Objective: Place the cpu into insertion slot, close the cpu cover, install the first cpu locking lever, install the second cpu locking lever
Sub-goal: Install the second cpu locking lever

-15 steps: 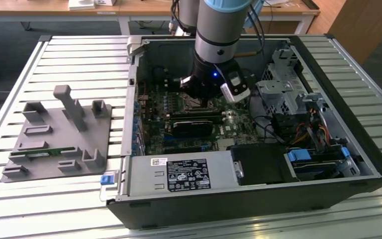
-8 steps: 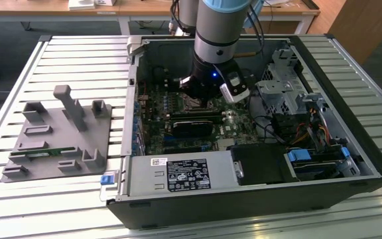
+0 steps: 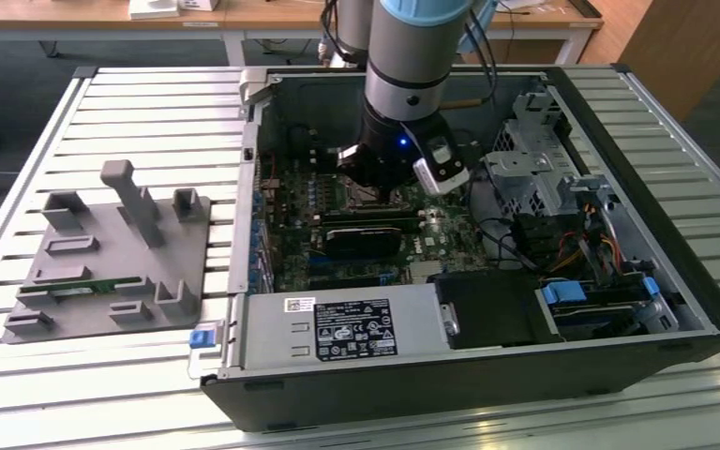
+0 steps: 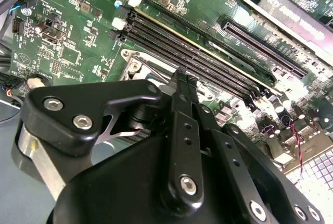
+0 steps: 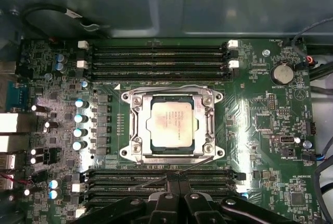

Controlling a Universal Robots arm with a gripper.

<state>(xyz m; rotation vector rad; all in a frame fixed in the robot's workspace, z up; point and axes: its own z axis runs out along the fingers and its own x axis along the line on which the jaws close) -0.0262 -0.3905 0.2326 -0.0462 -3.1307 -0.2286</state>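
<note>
Over the motherboard, the cpu lies flat in the insertion slot, its edges square with the cpu cover framing it. Beside the socket, the claw hangs with fingers pressed together, holding nothing.

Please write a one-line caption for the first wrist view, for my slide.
The cpu sits in the insertion slot under the closed cpu cover, with the pincer just beside the socket.

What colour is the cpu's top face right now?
Pale silvery-beige metal; the cpu shows best in the first wrist view, framed by the silver cpu cover.

Matt metal cpu, seemingly bare steel cpu cover
</note>
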